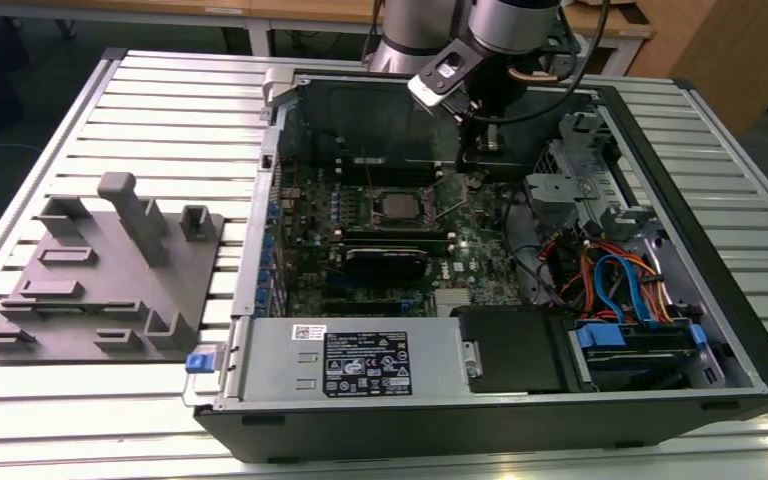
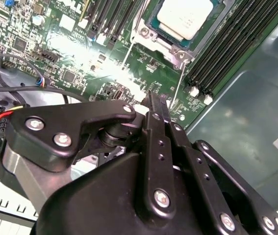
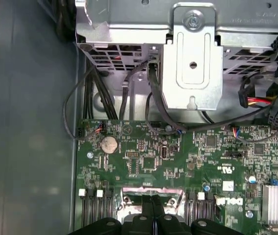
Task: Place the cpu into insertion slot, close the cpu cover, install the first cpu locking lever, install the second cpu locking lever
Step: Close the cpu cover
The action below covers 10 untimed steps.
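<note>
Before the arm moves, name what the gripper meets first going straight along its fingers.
The gripper would probably meet the green motherboard just beside the insertion slot, not the cpu seated in it; depth is unclear.

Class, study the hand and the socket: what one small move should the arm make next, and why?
Probably ease the shut hand toward the nearer wire lever. The cpu already lies in the insertion slot, and that lever seems to stand free rather than latched down beside it.
</note>
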Each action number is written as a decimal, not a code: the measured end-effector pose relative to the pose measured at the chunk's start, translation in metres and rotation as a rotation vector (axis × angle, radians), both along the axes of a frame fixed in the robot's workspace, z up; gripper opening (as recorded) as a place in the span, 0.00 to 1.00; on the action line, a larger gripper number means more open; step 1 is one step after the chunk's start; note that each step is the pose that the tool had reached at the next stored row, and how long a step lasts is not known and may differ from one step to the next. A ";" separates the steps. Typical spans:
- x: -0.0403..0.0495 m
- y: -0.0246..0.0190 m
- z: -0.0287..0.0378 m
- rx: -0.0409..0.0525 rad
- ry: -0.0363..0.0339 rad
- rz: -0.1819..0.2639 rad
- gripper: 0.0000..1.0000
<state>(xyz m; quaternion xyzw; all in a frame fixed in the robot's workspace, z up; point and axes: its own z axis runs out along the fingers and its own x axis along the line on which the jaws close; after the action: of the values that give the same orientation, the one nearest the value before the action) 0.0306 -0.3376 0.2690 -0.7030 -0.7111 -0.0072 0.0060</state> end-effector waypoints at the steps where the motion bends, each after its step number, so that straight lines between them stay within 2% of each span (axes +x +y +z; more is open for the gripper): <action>1: 0.0009 0.0000 -0.0008 0.0000 0.0000 0.000 0.10; 10: 0.0237 0.0008 -0.0099 -0.0012 -0.0001 0.000 0.10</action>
<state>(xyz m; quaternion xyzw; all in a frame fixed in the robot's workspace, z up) 0.0543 -0.3368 0.2590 -0.7030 -0.7111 -0.0069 0.0056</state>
